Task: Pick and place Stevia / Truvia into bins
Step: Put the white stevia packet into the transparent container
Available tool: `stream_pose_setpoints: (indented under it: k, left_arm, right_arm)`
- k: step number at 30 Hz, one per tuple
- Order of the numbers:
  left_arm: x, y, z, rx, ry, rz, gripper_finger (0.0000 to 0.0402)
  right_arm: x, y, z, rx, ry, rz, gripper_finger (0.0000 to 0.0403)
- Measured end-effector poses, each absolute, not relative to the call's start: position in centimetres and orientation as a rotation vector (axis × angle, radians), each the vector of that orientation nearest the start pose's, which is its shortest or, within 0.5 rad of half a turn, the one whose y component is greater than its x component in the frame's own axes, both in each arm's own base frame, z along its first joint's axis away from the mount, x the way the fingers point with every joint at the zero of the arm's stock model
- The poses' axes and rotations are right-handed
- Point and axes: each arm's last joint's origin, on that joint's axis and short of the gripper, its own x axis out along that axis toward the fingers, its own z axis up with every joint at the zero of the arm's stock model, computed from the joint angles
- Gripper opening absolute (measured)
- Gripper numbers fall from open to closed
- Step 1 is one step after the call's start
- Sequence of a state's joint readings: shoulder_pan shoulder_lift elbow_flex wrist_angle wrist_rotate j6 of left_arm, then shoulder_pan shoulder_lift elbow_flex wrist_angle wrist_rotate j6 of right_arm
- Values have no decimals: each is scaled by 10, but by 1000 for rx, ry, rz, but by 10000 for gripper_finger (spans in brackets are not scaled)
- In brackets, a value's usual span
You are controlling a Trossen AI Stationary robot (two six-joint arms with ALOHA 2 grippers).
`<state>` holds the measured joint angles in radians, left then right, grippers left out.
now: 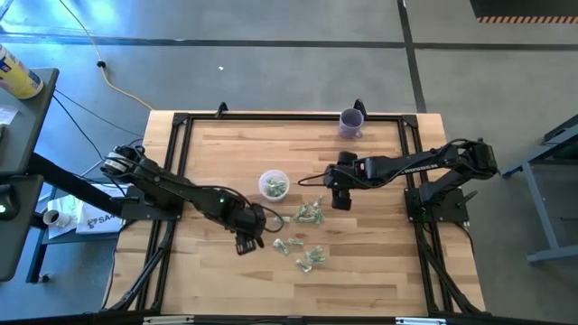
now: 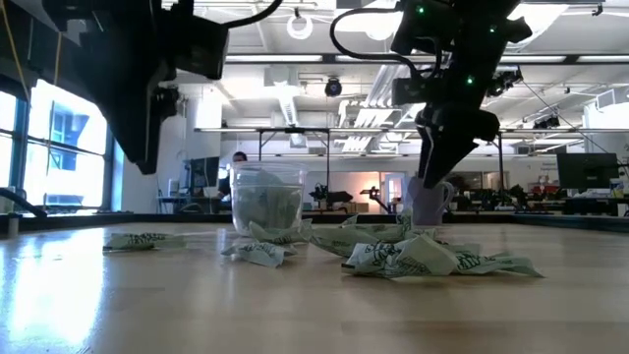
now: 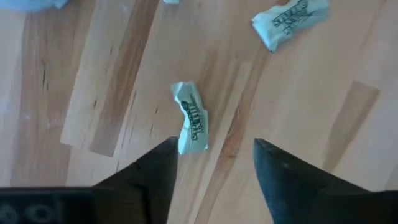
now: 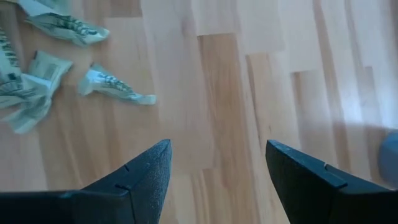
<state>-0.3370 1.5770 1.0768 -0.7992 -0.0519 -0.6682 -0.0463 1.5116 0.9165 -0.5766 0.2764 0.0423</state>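
Note:
Several crumpled green-and-white Stevia packets (image 1: 312, 213) lie flat on the wooden table, right of its middle. The round translucent cup (image 1: 274, 185) stands just left of them with packets inside. My left gripper (image 1: 246, 242) hangs open over the table, near-left of the pile. One packet (image 3: 191, 118) lies on the wood just beyond its fingertips and another (image 3: 289, 22) farther off. My right gripper (image 1: 341, 200) is open above bare wood on the pile's far right, with loose packets (image 4: 115, 86) off to one side of it.
A purple mug (image 1: 351, 122) stands near the table's far edge, behind the right arm. A black frame (image 1: 181, 122) runs around the tabletop. Bare wood lies toward the near edge and the left side.

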Motion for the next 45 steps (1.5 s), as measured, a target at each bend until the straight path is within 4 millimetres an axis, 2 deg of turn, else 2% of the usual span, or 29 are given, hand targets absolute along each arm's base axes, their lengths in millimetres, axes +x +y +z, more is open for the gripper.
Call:
stream_pose_setpoints:
  k: [5,8,16,32,38,42,45]
  left_arm:
    - [275,-95,209,-353,1282,220,255]
    - [278,-103,209,-342,1217,178,248]
    - [264,-126,187,-221,1121,178,230]
    - [246,-111,146,-322,1122,319,230]
    - [244,-95,132,-342,1119,340,181]
    - [250,-82,131,-330,1105,349,115]
    - [255,-70,134,-339,1095,358,51]
  right_arm:
    - [277,-20,191,-104,1169,-274,252]
    - [277,-20,191,-105,1170,-273,252]
    - [277,-20,191,-95,1177,-260,252]
    - [277,-20,191,-109,1166,-280,252]
    - [278,-20,191,-109,1161,-281,252]
    - [278,-20,191,-110,1163,-283,252]
    - [277,-21,191,-124,1171,-301,252]
